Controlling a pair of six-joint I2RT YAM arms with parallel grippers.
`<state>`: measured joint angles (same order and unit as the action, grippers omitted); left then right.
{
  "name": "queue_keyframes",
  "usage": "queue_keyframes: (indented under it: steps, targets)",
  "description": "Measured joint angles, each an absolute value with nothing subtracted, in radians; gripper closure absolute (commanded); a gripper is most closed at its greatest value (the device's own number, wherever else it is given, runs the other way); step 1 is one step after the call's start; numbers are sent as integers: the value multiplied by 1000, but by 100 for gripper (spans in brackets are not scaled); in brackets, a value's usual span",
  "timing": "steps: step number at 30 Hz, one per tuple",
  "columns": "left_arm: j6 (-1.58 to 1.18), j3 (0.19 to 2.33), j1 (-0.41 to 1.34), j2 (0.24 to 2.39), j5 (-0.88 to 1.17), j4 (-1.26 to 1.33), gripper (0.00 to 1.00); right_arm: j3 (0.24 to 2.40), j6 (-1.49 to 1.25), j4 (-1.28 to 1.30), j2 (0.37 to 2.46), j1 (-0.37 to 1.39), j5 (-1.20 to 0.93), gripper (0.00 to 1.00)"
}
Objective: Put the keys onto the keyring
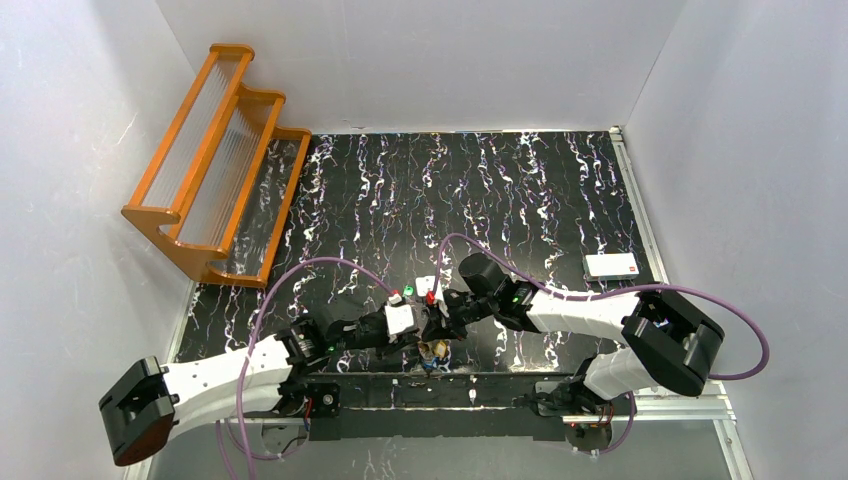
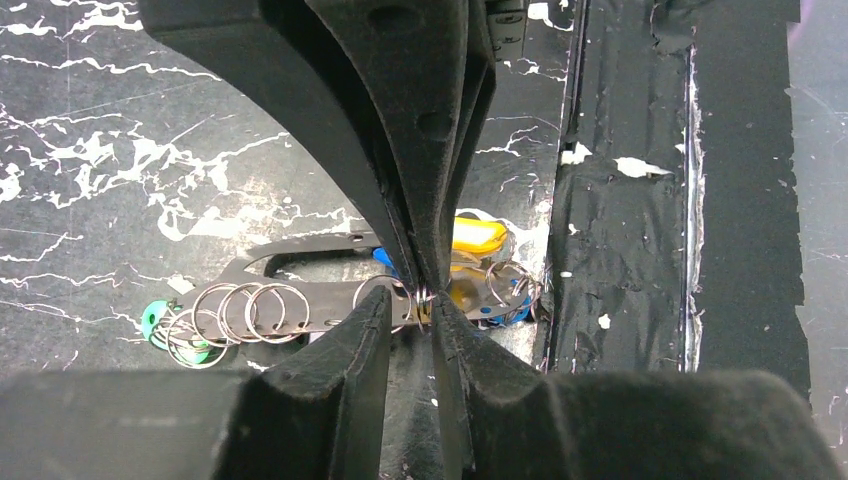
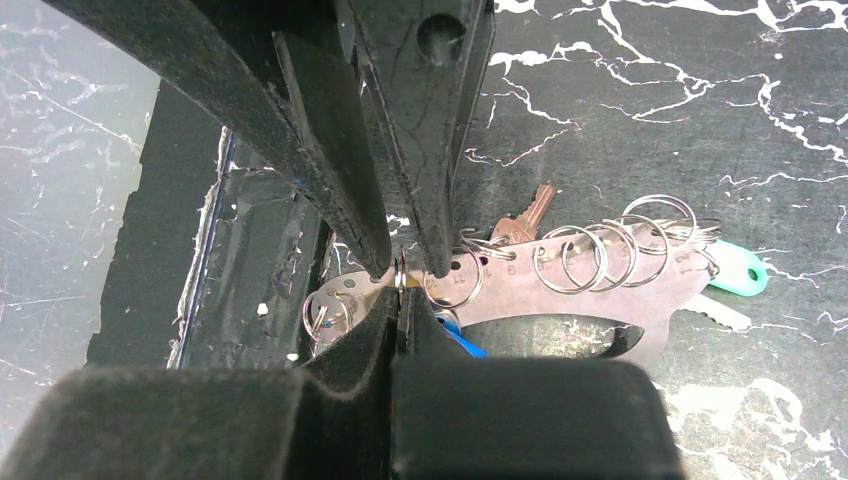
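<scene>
The keyring (image 2: 300, 302) is a flat grey fob with several split rings, lying near the table's front edge. It also shows in the right wrist view (image 3: 600, 290). A green key (image 2: 155, 320) hangs at its back end, and a yellow key (image 2: 478, 235) and a blue key (image 2: 515, 312) sit at its front end. My right gripper (image 3: 401, 292) is shut on a small split ring standing edge-on at the fob. My left gripper (image 2: 420, 303) straddles that same ring, its jaws a narrow gap apart. From above, both grippers meet over the key bundle (image 1: 433, 352).
A copper key (image 3: 525, 220) lies beside the fob. The taped front edge of the table (image 2: 620, 250) runs just beside the keys. An orange rack (image 1: 215, 165) stands at the back left. A small white box (image 1: 611, 265) lies at the right.
</scene>
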<state>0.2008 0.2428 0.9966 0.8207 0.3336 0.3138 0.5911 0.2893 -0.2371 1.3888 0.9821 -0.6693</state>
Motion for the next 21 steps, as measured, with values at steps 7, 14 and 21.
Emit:
queue_keyframes:
  steps: [7,14,21]
  targets:
    - [201,242,997,837,332,316,82,591,287,-237,1389,982,-669,99]
    - [201,242,997,867,328,334,85,591,286,-237,1389,982,-669,99]
    - [205,242,997,883,324,345,100,593,283,-237,1389,982,-662,99]
